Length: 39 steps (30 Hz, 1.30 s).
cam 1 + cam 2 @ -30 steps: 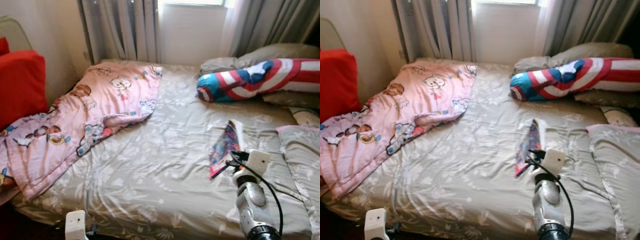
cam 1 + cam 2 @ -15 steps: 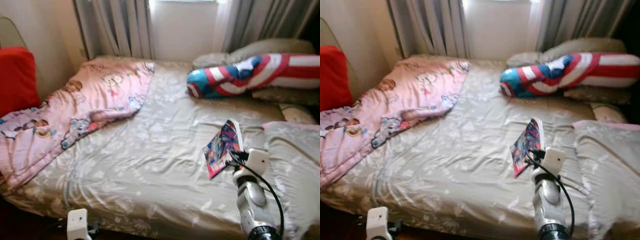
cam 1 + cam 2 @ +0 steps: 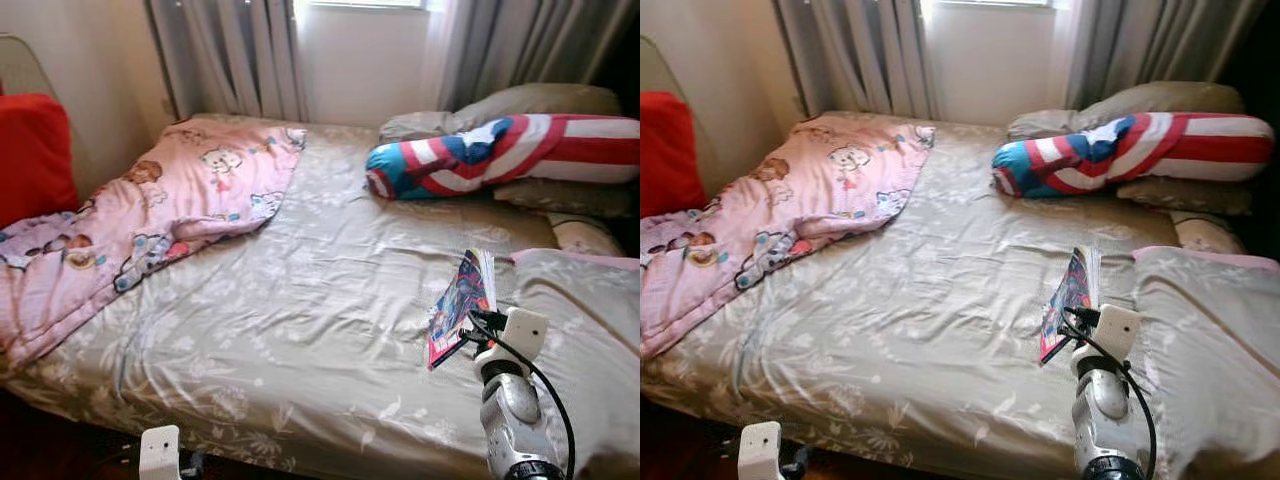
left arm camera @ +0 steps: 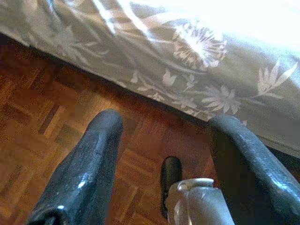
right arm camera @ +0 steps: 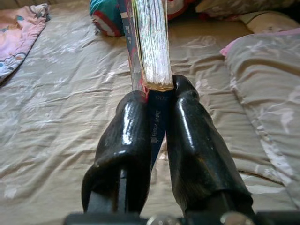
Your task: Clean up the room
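Observation:
A colourful book (image 3: pixel 460 305) is held upright on its edge above the grey floral bed (image 3: pixel 300 330), toward the bed's right side. My right gripper (image 5: pixel 157 101) is shut on its spine, with the page block (image 5: pixel 152 47) rising between the black fingers (image 5: pixel 126 136). The silver right arm (image 3: pixel 510 410) reaches up from the lower right. My left gripper (image 4: pixel 164 131) hangs open low beside the bed's near edge, over wooden parquet floor (image 4: pixel 42 122); its white wrist housing (image 3: pixel 160 452) shows at the bottom of the left eye view.
A pink cartoon-print blanket (image 3: pixel 150 215) lies crumpled over the bed's left side. A red, white and blue striped bolster (image 3: pixel 500 155) and grey pillows (image 3: pixel 530 105) sit at the head. A grey blanket (image 3: pixel 580 320) is at the right edge. A red cushion (image 3: pixel 30 150) stands left; curtains (image 3: pixel 230 55) hang behind.
The camera has shifted a little. The book, held in my right gripper, has moved slightly to the right and stands more edge-on. The left arm stays low.

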Tool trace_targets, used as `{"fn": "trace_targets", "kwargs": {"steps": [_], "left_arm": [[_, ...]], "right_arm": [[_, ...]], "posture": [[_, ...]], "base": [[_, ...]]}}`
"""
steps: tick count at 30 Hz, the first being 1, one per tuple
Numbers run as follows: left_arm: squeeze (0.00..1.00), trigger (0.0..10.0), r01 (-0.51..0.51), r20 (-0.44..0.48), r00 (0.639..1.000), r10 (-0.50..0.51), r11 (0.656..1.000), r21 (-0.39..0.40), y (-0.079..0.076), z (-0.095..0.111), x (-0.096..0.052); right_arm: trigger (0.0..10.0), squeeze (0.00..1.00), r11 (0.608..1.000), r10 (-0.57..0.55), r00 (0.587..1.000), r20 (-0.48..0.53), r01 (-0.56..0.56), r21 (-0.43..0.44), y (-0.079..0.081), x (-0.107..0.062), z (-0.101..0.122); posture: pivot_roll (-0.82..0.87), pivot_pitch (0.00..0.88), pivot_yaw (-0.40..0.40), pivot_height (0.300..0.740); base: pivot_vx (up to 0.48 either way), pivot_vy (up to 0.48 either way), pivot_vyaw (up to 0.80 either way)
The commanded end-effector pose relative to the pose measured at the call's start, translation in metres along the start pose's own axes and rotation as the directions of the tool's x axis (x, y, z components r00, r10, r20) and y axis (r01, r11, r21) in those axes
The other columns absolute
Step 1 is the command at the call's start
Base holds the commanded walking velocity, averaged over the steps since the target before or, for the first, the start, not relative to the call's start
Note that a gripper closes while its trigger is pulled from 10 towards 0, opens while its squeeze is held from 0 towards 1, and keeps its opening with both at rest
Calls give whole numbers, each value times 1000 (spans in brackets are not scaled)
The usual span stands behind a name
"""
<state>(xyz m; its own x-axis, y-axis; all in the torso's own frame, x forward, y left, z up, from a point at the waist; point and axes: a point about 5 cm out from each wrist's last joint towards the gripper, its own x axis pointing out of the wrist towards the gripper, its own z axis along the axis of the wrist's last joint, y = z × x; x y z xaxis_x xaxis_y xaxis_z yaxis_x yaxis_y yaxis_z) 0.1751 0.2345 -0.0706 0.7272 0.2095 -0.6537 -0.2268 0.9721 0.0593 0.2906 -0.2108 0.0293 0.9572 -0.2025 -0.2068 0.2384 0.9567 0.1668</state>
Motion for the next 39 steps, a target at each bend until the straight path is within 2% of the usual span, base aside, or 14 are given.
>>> {"fn": "trace_targets", "kwargs": {"steps": [1,5,14,26,28,36,37,39], "left_arm": [[0,10000,6,-15,1000,-6,1000,8,2,-3,-1],[0,10000,8,-13,1000,-8,1000,7,2,-3,-1],[0,10000,-13,-1,1000,13,1000,-16,4,1,0],[0,10000,-25,-5,1000,25,999,-31,5,-4,-2],[0,10000,-25,53,998,27,999,-39,6,5,0],[0,10000,-31,150,988,39,998,-58,11,23,2],[0,10000,-29,202,978,41,998,-60,11,32,3],[0,10000,-30,221,974,43,997,-64,12,35,3]], "right_arm": [[10000,0,1000,10,997,76,-10,3,2,4,16],[10000,0,1000,4,998,64,-4,-1,1,5,15],[10000,0,1000,19,998,62,-18,-10,4,9,19],[10000,0,1000,19,997,69,-18,-10,5,10,21],[10000,0,1000,28,997,70,-28,-11,7,10,21],[10000,0,999,44,997,67,-43,-9,11,9,19],[10000,0,999,47,997,61,-46,-5,11,8,18],[10000,0,999,48,997,59,-48,-3,11,8,17]], "posture": [[-14,0,-20,731],[-10,0,-23,731],[1,0,-42,731],[11,0,-51,731],[18,0,-53,731],[25,0,-48,731],[21,0,-45,731],[20,0,-44,731]], "base": [[0,0,0],[60,0,0],[263,0,-723],[287,0,0],[0,0,0],[0,0,0],[0,0,0],[0,0,0]]}}
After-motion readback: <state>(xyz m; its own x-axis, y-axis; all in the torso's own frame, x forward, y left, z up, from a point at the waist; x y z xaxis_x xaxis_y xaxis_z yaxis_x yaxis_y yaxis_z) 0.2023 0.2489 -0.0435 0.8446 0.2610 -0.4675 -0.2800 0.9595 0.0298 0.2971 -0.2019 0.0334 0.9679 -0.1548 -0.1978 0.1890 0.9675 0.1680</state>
